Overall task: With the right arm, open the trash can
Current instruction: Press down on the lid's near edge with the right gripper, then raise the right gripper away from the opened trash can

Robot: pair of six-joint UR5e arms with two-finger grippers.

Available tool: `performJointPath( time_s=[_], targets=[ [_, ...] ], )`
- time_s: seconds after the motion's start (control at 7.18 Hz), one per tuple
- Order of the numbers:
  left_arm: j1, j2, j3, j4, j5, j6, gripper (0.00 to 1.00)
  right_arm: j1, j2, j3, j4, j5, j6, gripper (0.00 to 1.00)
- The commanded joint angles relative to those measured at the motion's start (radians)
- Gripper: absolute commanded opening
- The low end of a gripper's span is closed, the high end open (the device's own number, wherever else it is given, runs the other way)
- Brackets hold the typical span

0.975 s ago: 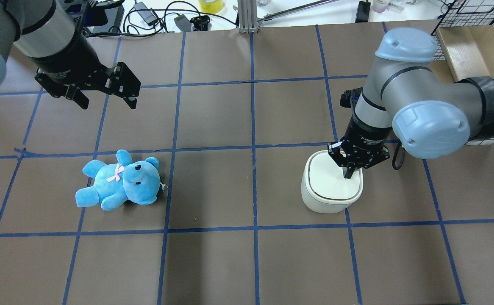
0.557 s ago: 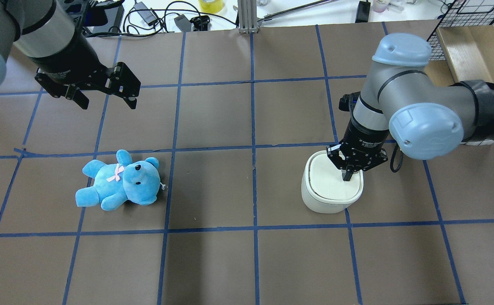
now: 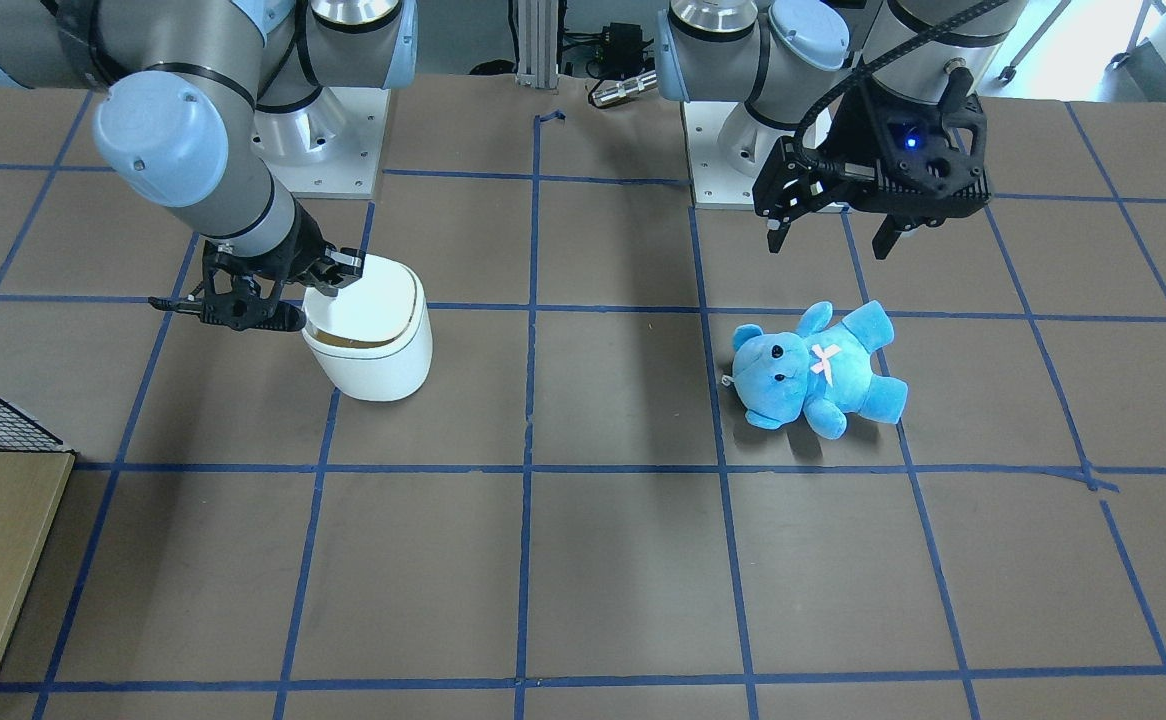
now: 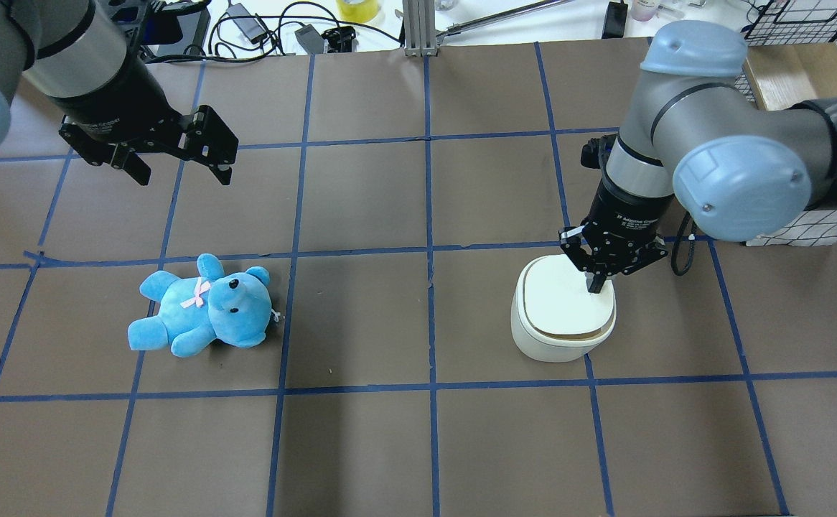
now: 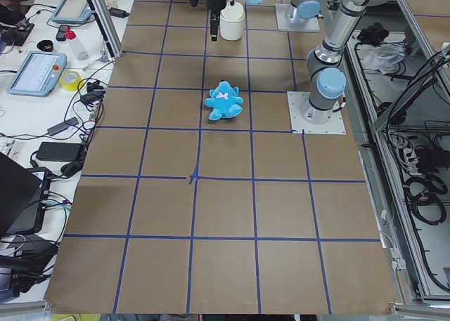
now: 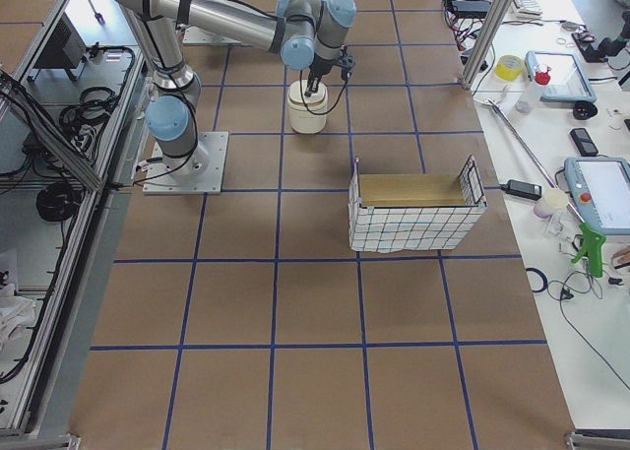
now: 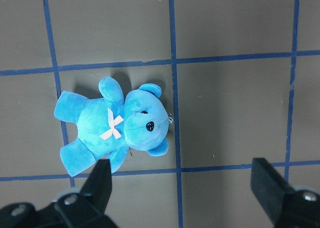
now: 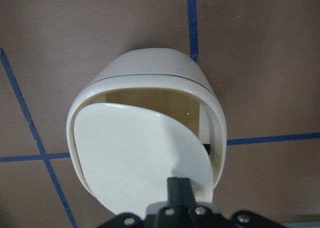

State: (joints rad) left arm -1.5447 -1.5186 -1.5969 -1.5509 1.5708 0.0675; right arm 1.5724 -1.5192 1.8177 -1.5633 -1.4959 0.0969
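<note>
Two grippers over table (image 4: 361, 445). Right gripper (image 4: 596, 286): fingers (image 8: 174, 193) closed against each other, nothing held between them, tips set down on lid (image 4: 558, 298) of can (image 4: 555, 345), close to lid's edge on robot's right. Lid tilted, not flush with rim. In right wrist view, tan interior exposed in a crescent gap between lid's far edge and rim, on side away from fingers. Thin tan strip also visible under lid edge in overhead and front views. Can upright on table's right half, standing over a blue tape line (image 4: 598, 438), directly under end of right arm (image 4: 727, 179). Thin black cable (image 4: 680, 251) looping beside right wrist.

Left gripper (image 4: 183, 174): jaws spread wide, empty, hanging above table's left half. Blue teddy (image 4: 203, 305) lying face up on table near left gripper, not touching it; in left wrist view, just beyond the two fingertips. Teddy and can well apart. Wire basket (image 6: 413, 214) on table, beyond can toward right end.
</note>
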Motion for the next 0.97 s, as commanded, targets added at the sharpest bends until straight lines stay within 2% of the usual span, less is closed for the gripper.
performJointPath(
  time_s=[0.0, 0.28, 0.42, 0.56, 0.7, 0.84],
  targets=[
    [0.0, 0.0, 0.0, 0.0, 0.0, 0.0, 1.0, -0.002, -0.001, -0.111, 0.119, 0.0, 0.0, 0.0],
    [0.0, 0.0, 0.0, 0.0, 0.0, 0.0, 1.0, 0.0, -0.001, -0.266, 0.251, -0.01, 0.0, 0.0],
    [0.0, 0.0, 0.0, 0.0, 0.0, 0.0, 1.0, -0.003, 0.005, -0.287, 0.247, -0.015, -0.017, 0.0],
    [0.0, 0.0, 0.0, 0.0, 0.0, 0.0, 1.0, -0.011, 0.01, -0.293, 0.24, -0.015, -0.058, 0.05],
    [0.0, 0.0, 0.0, 0.0, 0.0, 0.0, 1.0, -0.023, 0.01, -0.296, 0.224, -0.014, -0.124, 0.5],
    [0.0, 0.0, 0.0, 0.0, 0.0, 0.0, 1.0, -0.047, 0.01, -0.297, 0.153, -0.004, -0.156, 1.0]
  ],
)
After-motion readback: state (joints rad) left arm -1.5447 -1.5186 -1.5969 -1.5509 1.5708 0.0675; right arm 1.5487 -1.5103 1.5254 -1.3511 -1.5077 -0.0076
